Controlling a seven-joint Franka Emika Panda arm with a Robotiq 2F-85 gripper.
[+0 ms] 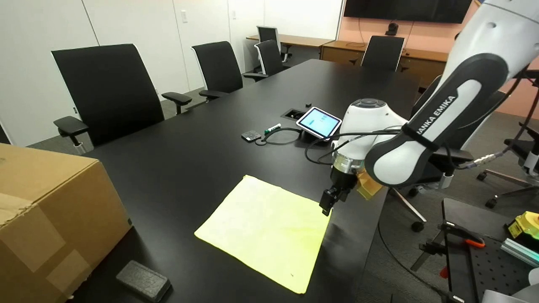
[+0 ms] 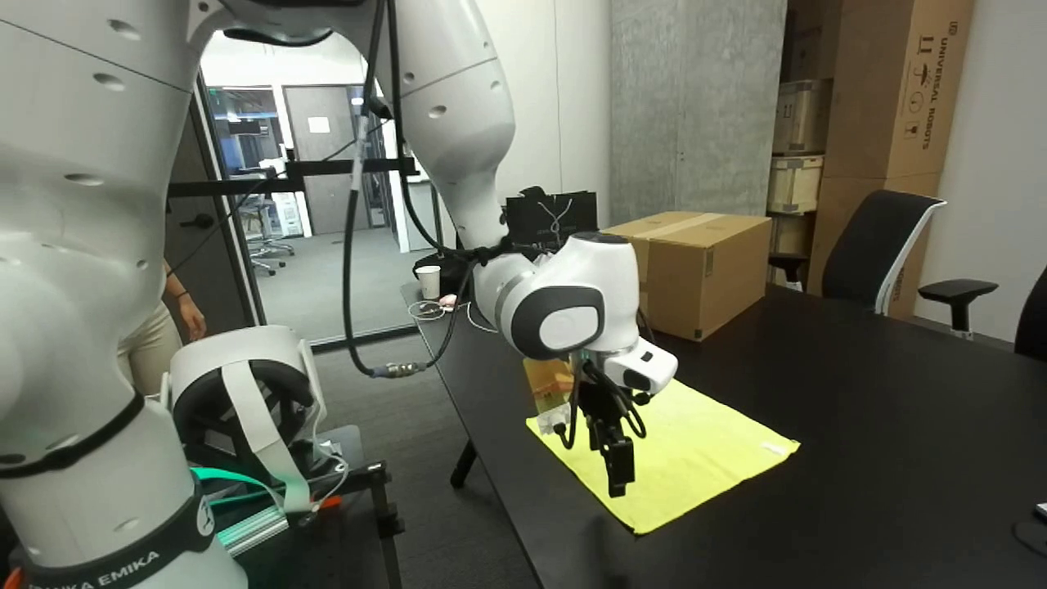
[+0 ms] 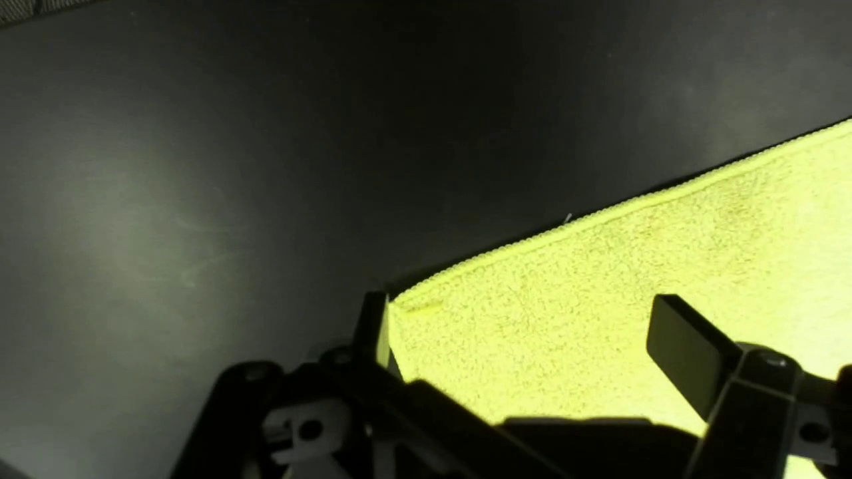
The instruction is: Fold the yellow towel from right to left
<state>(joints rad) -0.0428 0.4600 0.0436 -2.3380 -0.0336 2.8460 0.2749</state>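
Note:
The yellow towel [image 1: 261,227] lies flat and spread out on the dark table. It shows in both exterior views, also here [image 2: 703,450], with a small white tag near one corner. In the wrist view the towel [image 3: 752,253] fills the lower right, with one corner beside the left finger. My gripper [image 3: 522,303] is open, with its fingers wide apart and only towel surface seen between them. In an exterior view the gripper [image 1: 327,206] is low over the towel's corner nearest the arm's side. It also shows here [image 2: 619,483]; whether the fingertips touch the towel I cannot tell.
A cardboard box [image 1: 67,219] stands on the table beyond the towel. A dark block [image 1: 143,280] lies near the box. A tablet [image 1: 319,122], a green marker [image 1: 273,128] and cables lie farther along. The table's edge [image 2: 499,483] runs close to the gripper. Chairs line the table.

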